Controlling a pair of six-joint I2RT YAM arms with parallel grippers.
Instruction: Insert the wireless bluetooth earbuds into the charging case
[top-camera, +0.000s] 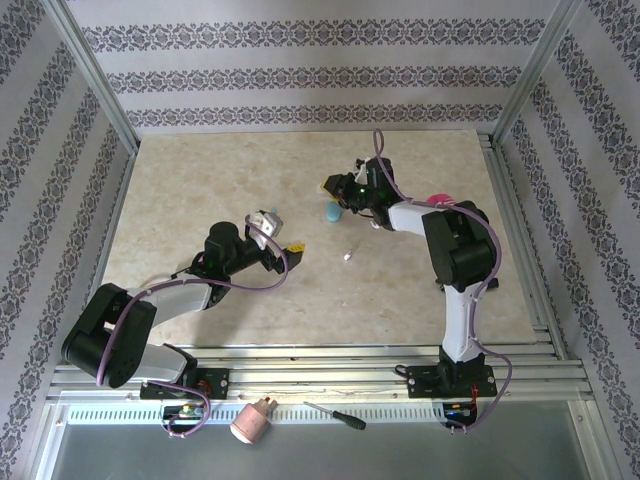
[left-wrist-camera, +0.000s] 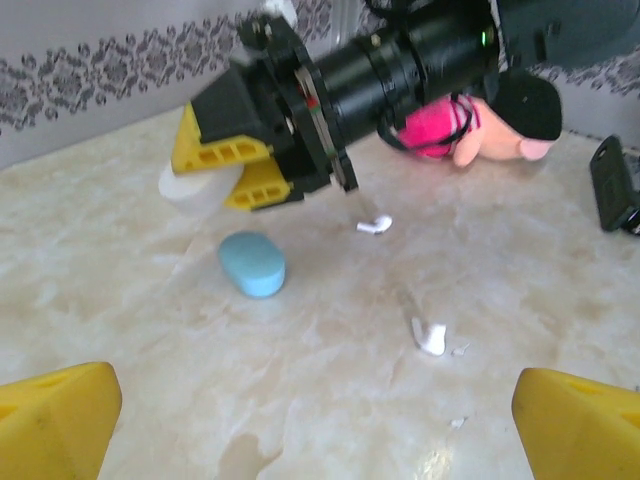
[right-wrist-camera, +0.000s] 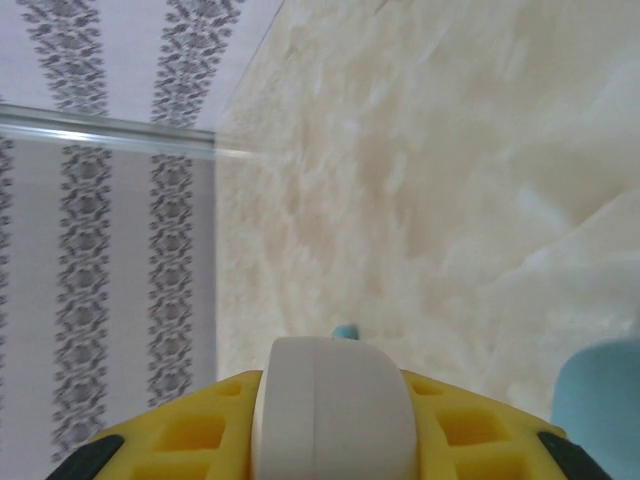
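The right gripper (left-wrist-camera: 215, 170) is closed on a white charging case (right-wrist-camera: 333, 410), pinching its rounded body from both sides and holding it well above the bench (top-camera: 200, 180). This is probably to carry it to where it can be released. The left gripper (left-wrist-camera: 320, 425) stands spread wide and empty, high over the bench and facing the loose buds, a pose suited to reaching for one. A white earbud (left-wrist-camera: 375, 225) lies on the marble near the blue case (left-wrist-camera: 252, 263), apart from it. A second earbud (left-wrist-camera: 430, 337) lies nearer the left gripper. Neither sits in a case yet. A pink plush toy (left-wrist-camera: 470, 130) rests behind, clear of the work.
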